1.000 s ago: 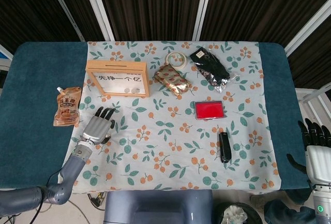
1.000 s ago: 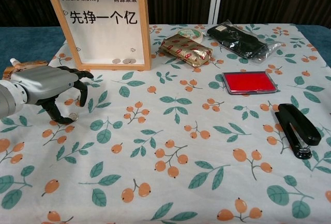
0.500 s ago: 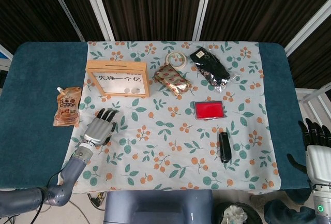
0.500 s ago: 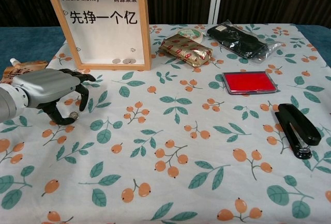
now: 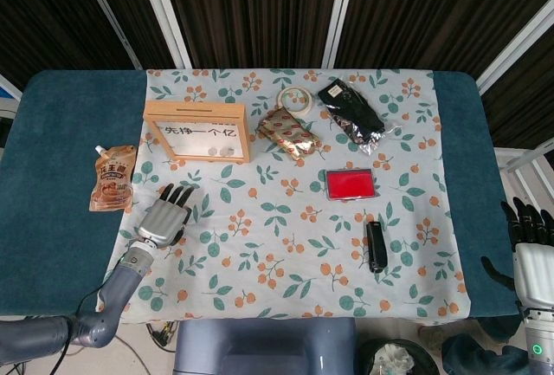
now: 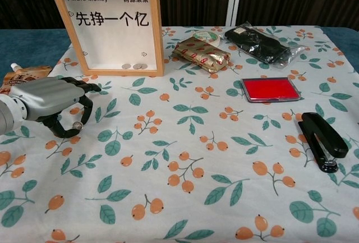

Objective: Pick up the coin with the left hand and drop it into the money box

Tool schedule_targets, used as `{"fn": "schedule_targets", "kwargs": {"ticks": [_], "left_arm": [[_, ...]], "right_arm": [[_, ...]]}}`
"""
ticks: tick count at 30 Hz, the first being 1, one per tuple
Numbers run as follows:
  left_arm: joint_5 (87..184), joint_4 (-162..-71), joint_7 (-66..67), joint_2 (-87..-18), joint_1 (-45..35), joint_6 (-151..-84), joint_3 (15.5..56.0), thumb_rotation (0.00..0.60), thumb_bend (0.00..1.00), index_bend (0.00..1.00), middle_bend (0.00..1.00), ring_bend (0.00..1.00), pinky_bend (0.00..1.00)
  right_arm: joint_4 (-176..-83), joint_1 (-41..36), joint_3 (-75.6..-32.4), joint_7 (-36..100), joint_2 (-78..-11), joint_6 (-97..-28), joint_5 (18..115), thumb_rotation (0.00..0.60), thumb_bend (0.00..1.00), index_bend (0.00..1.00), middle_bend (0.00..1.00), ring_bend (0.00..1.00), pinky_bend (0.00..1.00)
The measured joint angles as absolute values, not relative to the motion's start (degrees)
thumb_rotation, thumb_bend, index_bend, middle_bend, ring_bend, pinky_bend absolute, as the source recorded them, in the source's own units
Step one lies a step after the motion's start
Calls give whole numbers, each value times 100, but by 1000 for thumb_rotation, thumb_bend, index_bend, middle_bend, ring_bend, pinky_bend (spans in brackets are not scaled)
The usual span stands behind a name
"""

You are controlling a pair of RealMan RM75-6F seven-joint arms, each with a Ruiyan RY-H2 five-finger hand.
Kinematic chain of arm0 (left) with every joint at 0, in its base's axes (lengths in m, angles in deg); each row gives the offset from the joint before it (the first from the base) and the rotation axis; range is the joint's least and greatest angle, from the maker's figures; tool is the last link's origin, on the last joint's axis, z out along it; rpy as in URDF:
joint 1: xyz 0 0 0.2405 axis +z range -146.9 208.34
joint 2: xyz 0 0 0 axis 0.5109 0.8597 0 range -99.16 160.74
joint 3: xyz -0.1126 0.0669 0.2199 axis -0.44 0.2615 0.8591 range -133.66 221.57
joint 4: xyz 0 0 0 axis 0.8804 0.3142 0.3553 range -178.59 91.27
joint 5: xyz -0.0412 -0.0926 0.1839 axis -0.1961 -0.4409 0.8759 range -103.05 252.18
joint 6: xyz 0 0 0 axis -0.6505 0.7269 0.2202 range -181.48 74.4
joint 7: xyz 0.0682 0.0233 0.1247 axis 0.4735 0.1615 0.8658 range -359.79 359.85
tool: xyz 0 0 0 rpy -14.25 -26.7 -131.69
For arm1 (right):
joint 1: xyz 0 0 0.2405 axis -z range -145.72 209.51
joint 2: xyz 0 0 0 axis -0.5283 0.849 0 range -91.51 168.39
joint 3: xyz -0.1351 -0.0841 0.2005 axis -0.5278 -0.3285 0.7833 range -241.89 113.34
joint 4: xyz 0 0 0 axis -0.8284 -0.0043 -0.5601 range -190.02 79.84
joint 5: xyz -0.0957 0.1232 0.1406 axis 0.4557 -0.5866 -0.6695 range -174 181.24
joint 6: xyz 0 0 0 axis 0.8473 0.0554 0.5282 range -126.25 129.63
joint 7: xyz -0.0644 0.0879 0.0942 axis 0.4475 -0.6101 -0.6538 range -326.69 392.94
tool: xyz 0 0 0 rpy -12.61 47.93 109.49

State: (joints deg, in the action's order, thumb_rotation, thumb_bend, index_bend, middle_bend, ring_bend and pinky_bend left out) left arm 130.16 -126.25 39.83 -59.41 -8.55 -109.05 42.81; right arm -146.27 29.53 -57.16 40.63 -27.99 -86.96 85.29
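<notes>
Fingertips (image 6: 82, 121) of the left hand (image 6: 51, 101) are curled down around the coin (image 6: 78, 125), which is seen pinched between thumb and finger just off the floral cloth (image 6: 185, 142) at the left of the chest view. Behind it, at upper left, the money box (image 6: 110, 25) is stood upright, two coins lying inside. At the lower right edge of the head view, the right hand (image 5: 530, 249) is held off the table, fingers spread and pointing up.
</notes>
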Motion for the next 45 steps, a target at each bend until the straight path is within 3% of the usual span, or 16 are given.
{"fn": "schedule_targets", "kwargs": {"ticks": [10, 18, 23, 29, 38, 45], "left_arm": [[12900, -12774, 4057, -5825, -834, -10948, 4307, 600, 168, 593, 0, 0, 0], [12907, -12828, 4032, -5791, -844, -10946, 4307, 600, 434, 615, 0, 0, 0], [12892, -12910, 3983, -5742, -856, -10953, 4259, 600, 538, 626, 0, 0, 0], [12779, -13186, 3891, -5553, -905, -10888, 4141, 600, 579, 634, 3, 0, 0], [11954, -14323, 3914, -4442, -1327, -10452, 3705, 600, 603, 634, 8, 0, 0], [10543, -15215, 4078, -3129, -2038, -9999, 3314, 600, 599, 634, 19, 0, 0]], "right_arm": [[-14622, 2952, -5709, 4055, -2827, -8690, 8507, 600, 302, 0, 0, 0, 0], [-14618, 2951, -5707, 4049, -2840, -8682, 8497, 600, 302, 0, 0, 0, 0], [-14618, 2950, -5708, 4039, -2843, -8674, 8492, 600, 301, 0, 0, 0, 0], [-14621, 2954, -5707, 4037, -2846, -8680, 8489, 600, 302, 0, 0, 0, 0], [-14606, 2947, -5723, 4080, -2864, -8660, 8498, 600, 301, 0, 0, 0, 0], [-14554, 2933, -5735, 4163, -2906, -8635, 8493, 600, 302, 0, 0, 0, 0]]}}
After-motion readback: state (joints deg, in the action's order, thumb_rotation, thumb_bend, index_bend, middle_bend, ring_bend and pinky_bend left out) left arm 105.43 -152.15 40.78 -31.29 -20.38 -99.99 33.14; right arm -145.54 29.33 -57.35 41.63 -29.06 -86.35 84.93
